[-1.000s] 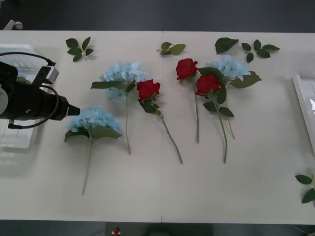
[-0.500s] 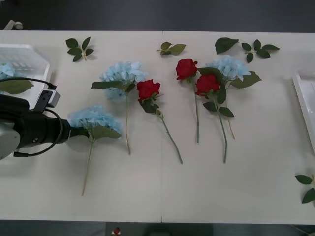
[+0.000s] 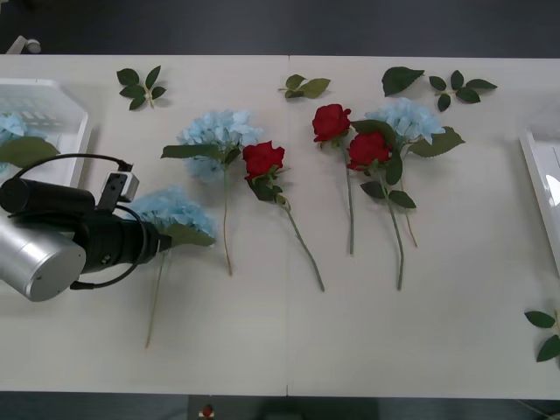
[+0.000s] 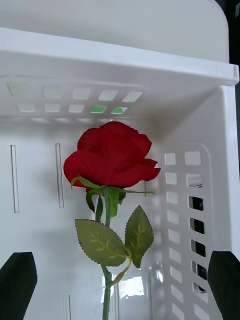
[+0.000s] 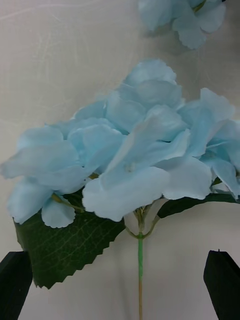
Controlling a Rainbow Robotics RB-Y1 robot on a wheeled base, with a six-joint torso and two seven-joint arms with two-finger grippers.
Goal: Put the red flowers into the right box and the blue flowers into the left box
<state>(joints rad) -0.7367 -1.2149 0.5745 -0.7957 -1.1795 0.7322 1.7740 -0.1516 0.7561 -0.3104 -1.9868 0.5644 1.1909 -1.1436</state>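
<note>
One rose (image 4: 111, 159) lies in the right box (image 4: 200, 120), one hydrangea (image 3: 9, 125) in the left box (image 3: 74, 109). Three of each remain on the worktop (image 3: 455, 289). Left pincer (image 5: 120, 285) gapes around a hydrangea (image 5: 130, 155) at nine o'clock; right pincer (image 4: 120, 285) gapes, empty.

The pale-blue cloth-like hydrangea petals (image 5: 135, 150) are looking soft and matt over a serrated, veined green fabric leaf (image 5: 65, 245). The white slotted plastic box (image 4: 200, 165) is showing a smooth gloss around the velvety deep-red rose (image 4: 111, 154).

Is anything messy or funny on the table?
Loose leaf sprigs lie scattered along the far edge, and one red rose overlaps a blue hydrangea. Open left gripper is at another hydrangea.
</note>
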